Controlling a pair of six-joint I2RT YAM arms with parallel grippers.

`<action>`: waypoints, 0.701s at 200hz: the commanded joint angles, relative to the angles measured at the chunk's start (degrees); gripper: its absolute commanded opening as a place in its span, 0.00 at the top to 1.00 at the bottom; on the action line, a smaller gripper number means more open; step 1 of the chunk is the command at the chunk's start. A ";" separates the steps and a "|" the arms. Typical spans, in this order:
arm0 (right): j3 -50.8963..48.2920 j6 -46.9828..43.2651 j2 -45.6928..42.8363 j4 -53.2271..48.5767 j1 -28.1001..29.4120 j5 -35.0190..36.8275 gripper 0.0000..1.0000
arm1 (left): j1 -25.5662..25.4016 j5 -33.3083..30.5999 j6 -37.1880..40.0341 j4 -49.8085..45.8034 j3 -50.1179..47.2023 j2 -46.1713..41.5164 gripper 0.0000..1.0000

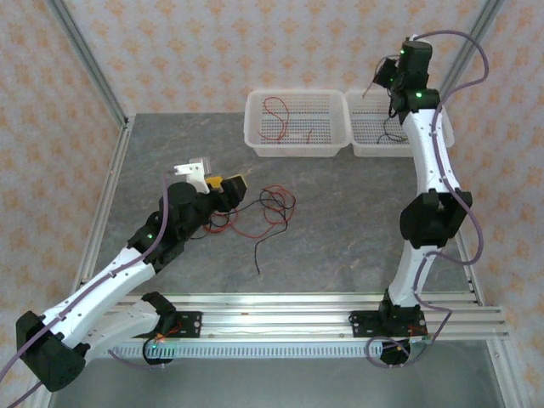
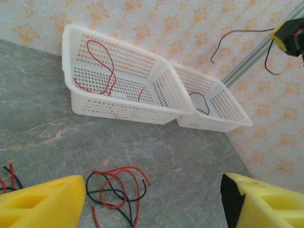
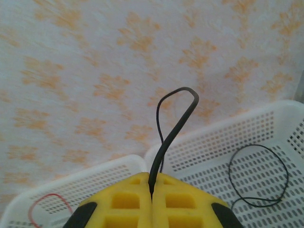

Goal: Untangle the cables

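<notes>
Pinching one black cable [image 3: 153, 176] in the right jaws, pressed tight together, high above the right-hand basket [image 1: 382, 150], with a free loop standing up out of the grip. Hovering well above the surface [image 1: 357, 246] with the left jaws spread wide, nothing between them, just beside the tangle of red and black cables [image 2: 118, 186]. Sorted already, by the look of it: another black cable [image 3: 260, 145] lying in the right-hand basket, a red cable [image 2: 113, 71] in the left-hand basket [image 1: 297, 148].

Judged to be the drop-off step.

To do it well:
- Lower toward the basket before letting go, to land the springy strand inside the walls instead of flicking it over the rim.
- Part the right jaws fully, then lift straight up, watching for any clinging of the strand to the jaws.
- Avoid hooking the black cable already lying there.

For the tangle:
- Choose an end lying clear of the other loops.
- Grip near the tip.
- Draw slowly and low along the surface.
- Stop at any dragging of the whole knot, and re-grip nearer the crossing.
</notes>
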 commanded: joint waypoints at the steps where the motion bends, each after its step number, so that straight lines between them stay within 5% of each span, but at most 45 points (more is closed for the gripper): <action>1: 0.37 -2.71 1.82 3.03 -1.14 -0.17 1.00 | -0.23 -1.88 -0.91 -1.98 1.25 -1.31 0.24; 140: 2.20 -4.92 22.26 11.10 -3.02 1.65 1.00 | -0.23 -4.88 -2.19 -5.04 3.51 -1.30 0.24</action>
